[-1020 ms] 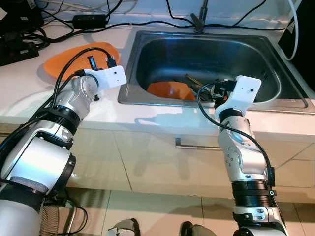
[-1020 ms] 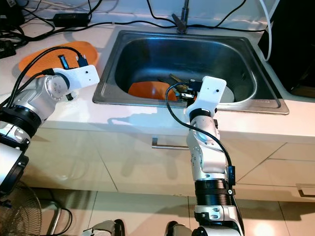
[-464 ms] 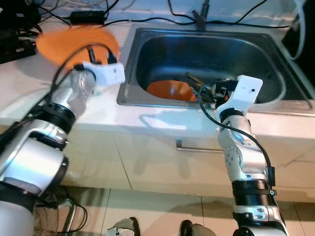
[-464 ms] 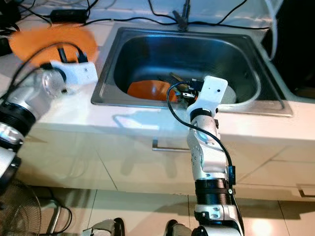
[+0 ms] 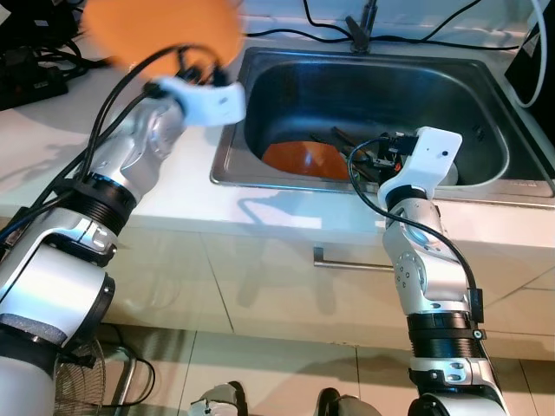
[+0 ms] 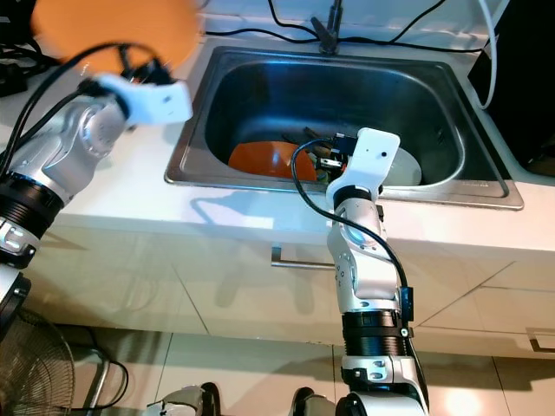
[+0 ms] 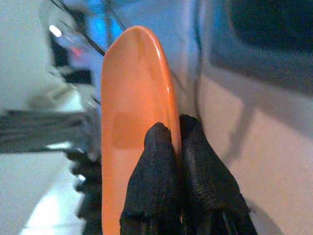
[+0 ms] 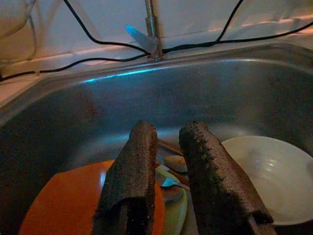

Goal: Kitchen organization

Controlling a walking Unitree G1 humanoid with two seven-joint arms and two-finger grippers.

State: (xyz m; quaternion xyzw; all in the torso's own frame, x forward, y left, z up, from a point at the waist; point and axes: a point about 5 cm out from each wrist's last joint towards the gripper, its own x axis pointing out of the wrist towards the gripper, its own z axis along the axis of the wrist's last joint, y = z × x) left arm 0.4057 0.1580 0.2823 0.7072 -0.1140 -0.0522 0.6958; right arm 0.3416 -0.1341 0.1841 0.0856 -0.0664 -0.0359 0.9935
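My left gripper [image 5: 189, 68] is shut on the rim of an orange plate [image 5: 160, 30], which it holds in the air above the counter, just left of the sink's back corner. In the left wrist view the plate [image 7: 132, 98] is edge-on, with both black fingers [image 7: 159, 161] pinching it. My right gripper [image 5: 368, 160] hangs over the near side of the steel sink [image 5: 390, 91], open with nothing between its fingers [image 8: 132, 171]. Inside the sink lie a second orange plate [image 5: 299, 158], a white plate [image 8: 269, 176] and some utensils [image 8: 171, 183].
A faucet [image 5: 364, 17] stands at the back of the sink, and black cables [image 5: 286, 36] run along the wall behind it. A black power strip [image 5: 30, 74] lies on the white counter [image 5: 52, 130] at far left. Cabinet fronts with a handle [image 5: 347, 260] are below.
My left gripper has lifted the orange plate off the counter and carried it up and right toward the sink. The right arm has barely moved.
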